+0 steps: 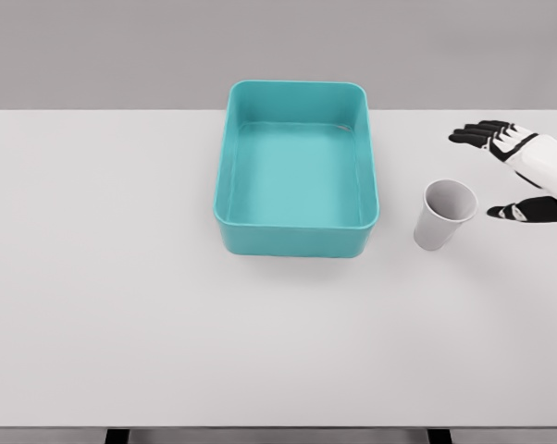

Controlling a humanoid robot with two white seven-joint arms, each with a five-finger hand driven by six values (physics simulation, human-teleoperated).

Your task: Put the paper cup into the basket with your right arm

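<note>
Paper cup (444, 214) upright on tabletop (121, 277), outside basket (297, 236). My right hand (524, 176) beside it, fingers spread, holding nothing. Grasp, lift, placement all remain.

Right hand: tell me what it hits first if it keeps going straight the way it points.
Probably the paper cup. The right hand, open, points left toward it, with the teal basket beyond; height is unclear from this single view.

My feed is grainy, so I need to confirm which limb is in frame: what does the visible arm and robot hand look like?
Only the right robot hand shows, at the right edge: black fingers with white segments on their backs, a white shell over the back of the hand, and a smooth white forearm casing. No cables or markings are visible.
</note>
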